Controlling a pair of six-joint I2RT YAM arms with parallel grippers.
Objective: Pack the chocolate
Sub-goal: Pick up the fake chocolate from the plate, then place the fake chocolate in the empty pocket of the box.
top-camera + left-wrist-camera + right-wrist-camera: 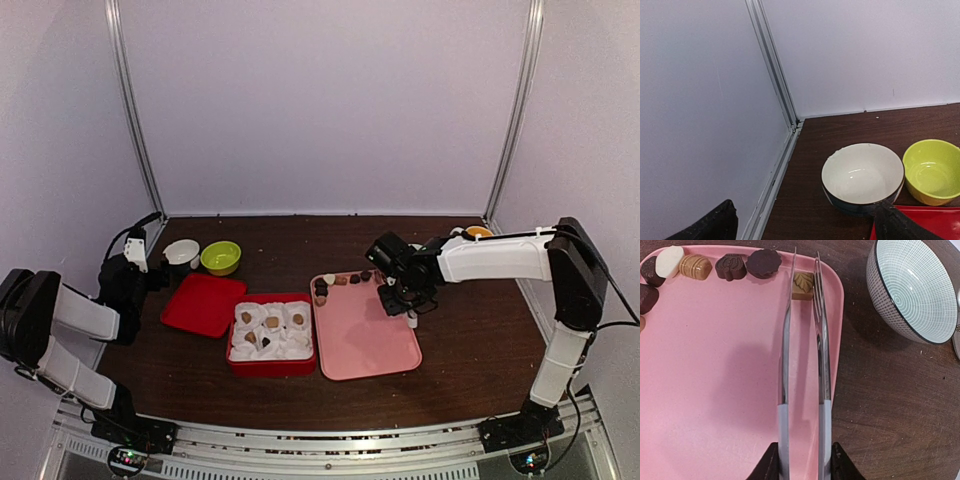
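Several pieces of chocolate sit in a row along the far edge of the pink tray, with a few more in the paper cups of the red box. Right gripper fingers clenched on the tongs, whose tips straddle a tan leaf-stamped piece at the tray corner. Pieces look light, hard and slick. Pinch the flat sides gently, or one could pop out or scuff. Left gripper fingers spread and empty, near the white bowl. Dark wood-grain counter, plain white walls around.
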